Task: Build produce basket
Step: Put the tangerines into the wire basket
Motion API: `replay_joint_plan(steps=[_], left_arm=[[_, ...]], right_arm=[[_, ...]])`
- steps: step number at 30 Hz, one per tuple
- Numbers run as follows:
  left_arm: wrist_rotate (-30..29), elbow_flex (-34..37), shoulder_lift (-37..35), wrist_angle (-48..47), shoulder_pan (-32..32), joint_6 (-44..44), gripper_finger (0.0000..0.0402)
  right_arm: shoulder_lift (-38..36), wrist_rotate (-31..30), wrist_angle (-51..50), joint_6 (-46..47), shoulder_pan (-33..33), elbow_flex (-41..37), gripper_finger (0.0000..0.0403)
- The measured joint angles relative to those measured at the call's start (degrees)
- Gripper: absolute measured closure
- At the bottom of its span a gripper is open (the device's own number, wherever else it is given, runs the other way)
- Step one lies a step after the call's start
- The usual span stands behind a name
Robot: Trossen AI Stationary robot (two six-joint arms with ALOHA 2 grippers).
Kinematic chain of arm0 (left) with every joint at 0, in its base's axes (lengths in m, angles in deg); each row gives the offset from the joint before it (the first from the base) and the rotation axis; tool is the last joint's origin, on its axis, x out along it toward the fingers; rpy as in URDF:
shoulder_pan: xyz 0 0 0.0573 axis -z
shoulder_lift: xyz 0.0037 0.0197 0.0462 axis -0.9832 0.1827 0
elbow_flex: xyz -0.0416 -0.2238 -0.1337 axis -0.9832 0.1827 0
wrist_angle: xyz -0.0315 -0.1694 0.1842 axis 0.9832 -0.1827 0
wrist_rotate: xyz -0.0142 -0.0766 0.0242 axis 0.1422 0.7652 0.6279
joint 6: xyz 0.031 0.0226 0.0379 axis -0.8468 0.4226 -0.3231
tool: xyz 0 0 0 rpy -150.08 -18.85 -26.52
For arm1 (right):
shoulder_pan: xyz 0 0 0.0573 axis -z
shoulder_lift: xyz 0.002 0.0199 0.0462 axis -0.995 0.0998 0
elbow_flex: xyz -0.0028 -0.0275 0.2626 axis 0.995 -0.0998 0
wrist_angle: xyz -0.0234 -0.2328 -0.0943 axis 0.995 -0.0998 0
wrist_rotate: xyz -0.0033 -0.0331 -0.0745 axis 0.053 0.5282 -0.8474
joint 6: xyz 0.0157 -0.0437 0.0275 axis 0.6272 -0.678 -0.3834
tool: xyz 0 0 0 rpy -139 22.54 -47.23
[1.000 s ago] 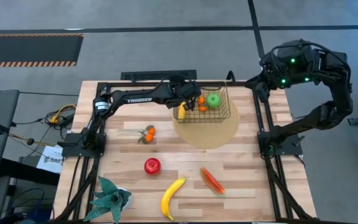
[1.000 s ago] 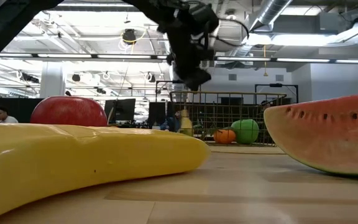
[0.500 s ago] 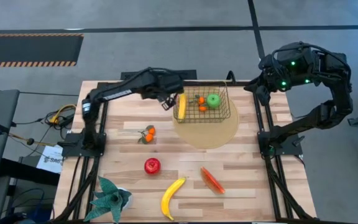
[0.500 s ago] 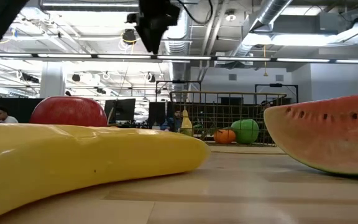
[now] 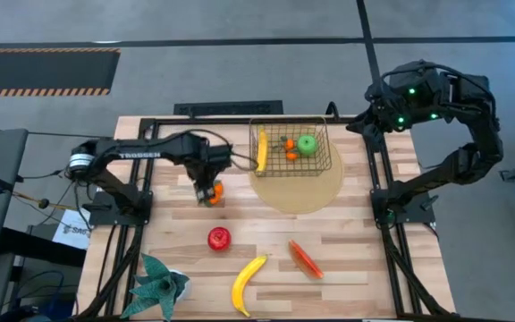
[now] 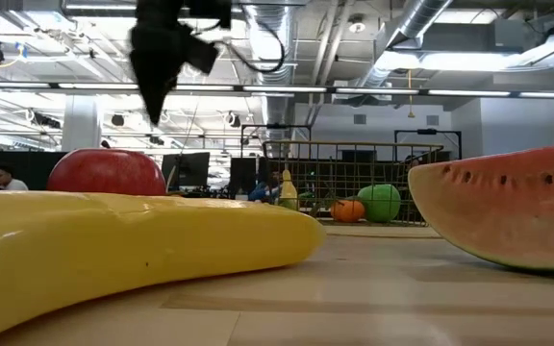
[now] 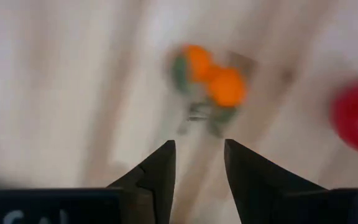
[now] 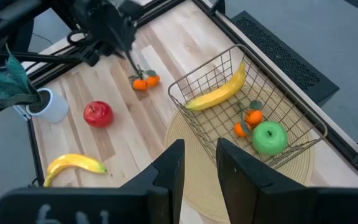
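Left gripper (image 5: 206,184): above the orange cluster (image 5: 213,190) at the tabletop's (image 5: 356,241) 10 o'clock, fingers parted, empty.
Right gripper (image 8: 194,163): raised at 2 o'clock, slightly apart, empty.
Basket (image 5: 320,156): 12 o'clock, holding banana (image 5: 261,151), green apple (image 5: 307,144).

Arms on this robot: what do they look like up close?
Both are dark, jointed and tube-shaped. The left arm carries white lettering along one link; the right arm shows small green lights near its wrist. Each ends in an end effector with two dark, tapered fingers.
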Motion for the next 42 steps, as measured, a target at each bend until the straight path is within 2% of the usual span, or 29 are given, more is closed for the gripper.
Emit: replay_joint_plan(steps=[3, 6, 10, 13, 19, 25, 33, 38, 42], left_arm=[[5.8, 8.0, -2.0, 8.0, 0.0, -4.5, 0.0278], [6.1, 12.4, -1.8, 12.6, 0.0, -5.5, 0.0278], [5.5, 15.1, -1.0, 14.3, 0.0, -9.4, 0.0278], [4.0, 16.6, -1.2, 15.7, 0.0, -13.0, 0.0271], [-3.4, 17.0, -1.1, 15.8, 0.0, -19.2, 0.0233], [3.1, 17.0, -1.1, 15.8, -0.8, -25.9, 0.0204], [0.5, 18.9, -1.1, 17.2, -2.0, -33.6, 0.0203], [-1.5, 22.4, -1.1, 18.3, -2.7, -33.7, 0.0203], [-3.5, 22.6, -1.1, 22.0, -2.7, -32.5, 0.0203]], right_arm=[[0.9, 0.0, 0.0, 0.0, 0.0, 0.0, 0.0292], [2.1, 0.0, 0.1, 0.1, 0.0, 0.0, 0.0292], [4.0, 0.0, 0.4, 1.1, 0.0, 0.0, 0.0292], [5.3, 0.0, 0.4, 2.0, 0.0, 0.0, 0.0291], [7.3, 0.0, 0.5, 2.7, -0.3, 0.0, 0.0291], [7.7, 0.1, 0.7, 4.3, -0.3, 0.0, 0.0291], [7.5, 0.1, 0.9, 5.7, -0.3, 0.0, 0.0291], [7.5, 0.1, 1.8, 5.7, -0.3, 0.0, 0.0291], [7.5, 0.1, 2.3, 5.7, -0.3, 0.0, 0.0291]])
